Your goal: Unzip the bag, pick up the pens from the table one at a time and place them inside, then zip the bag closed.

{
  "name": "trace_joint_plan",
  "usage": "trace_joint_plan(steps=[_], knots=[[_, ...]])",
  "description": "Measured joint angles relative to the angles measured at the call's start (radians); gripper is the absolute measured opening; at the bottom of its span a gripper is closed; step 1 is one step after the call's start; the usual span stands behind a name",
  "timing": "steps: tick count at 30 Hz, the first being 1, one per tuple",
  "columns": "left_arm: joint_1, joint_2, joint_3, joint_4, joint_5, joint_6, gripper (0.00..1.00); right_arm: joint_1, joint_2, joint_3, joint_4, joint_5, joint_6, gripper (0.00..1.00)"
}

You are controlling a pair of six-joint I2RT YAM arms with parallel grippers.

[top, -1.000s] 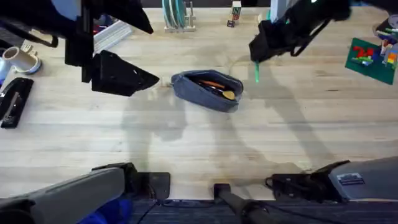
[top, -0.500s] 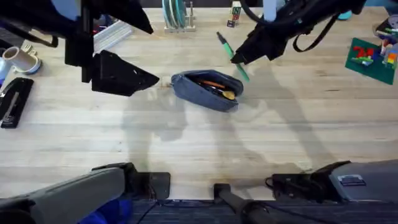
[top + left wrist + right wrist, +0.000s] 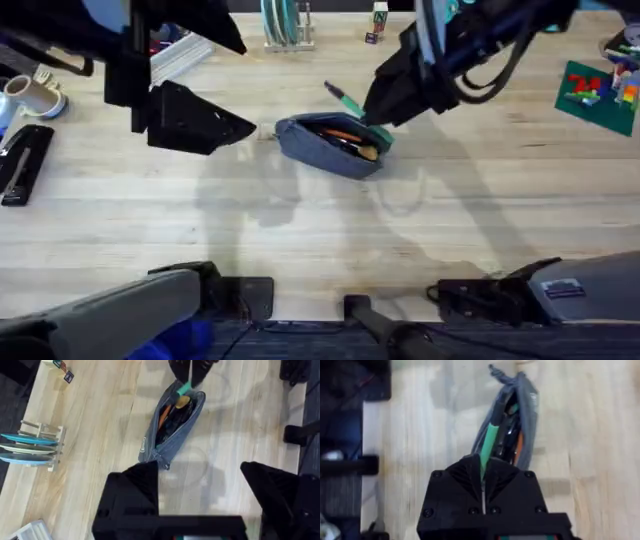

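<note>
While my right gripper [image 3: 375, 112] pinches the green pen [image 3: 347, 101] over the unzipped pouch [image 3: 332, 146] mid-table [image 3: 320, 230], orange pen [image 3: 343, 135] inside, my left gripper [image 3: 200, 480] hangs wide apart.

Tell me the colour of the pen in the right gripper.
Green pen, clearest in the right wrist view.

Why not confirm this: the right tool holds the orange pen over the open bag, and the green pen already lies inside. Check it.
Colours are swapped. The right tool holds the green pen over the open bag; the orange pen already lies inside, as the right wrist and overhead views show.
</note>
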Motion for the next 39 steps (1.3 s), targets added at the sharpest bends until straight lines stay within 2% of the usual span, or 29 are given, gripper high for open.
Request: trace_joint_plan(steps=[8, 21, 24, 29, 30, 33, 35, 39], knots=[[0.0, 0.0, 0.0, 0.0, 0.0, 0.0, 0.993, 0.027, 0.08, 0.0, -0.003, -0.006, -0.12, 0.031], [0.0, 0.0, 0.0, 0.0, 0.0, 0.0, 0.994, 0.027, 0.194, 0.0, 0.064, -0.006, -0.148, 0.052], [0.0, 0.0, 0.0, 0.0, 0.0, 0.0, 0.994, 0.027, 0.195, 0.0, 0.065, -0.006, -0.148, 0.179], [0.0, 0.0, 0.0, 0.0, 0.0, 0.0, 0.993, 0.027, 0.195, 0.0, 0.065, -0.006, -0.151, 0.472], [0.0, 0.0, 0.0, 0.0, 0.0, 0.0, 0.993, 0.027, 0.195, 0.0, 0.065, -0.006, -0.15, 0.563], [0.0, 0.0, 0.0, 0.0, 0.0, 0.0, 0.993, 0.027, 0.195, 0.0, 0.064, -0.006, -0.147, 0.959], [0.0, 0.0, 0.0, 0.0, 0.0, 0.0, 0.993, 0.027, 0.195, 0.0, 0.064, -0.006, -0.137, 0.994], [0.0, 0.0, 0.0, 0.0, 0.0, 0.0, 0.993, 0.027, 0.195, 0.0, 0.065, -0.006, -0.106, 0.996]])
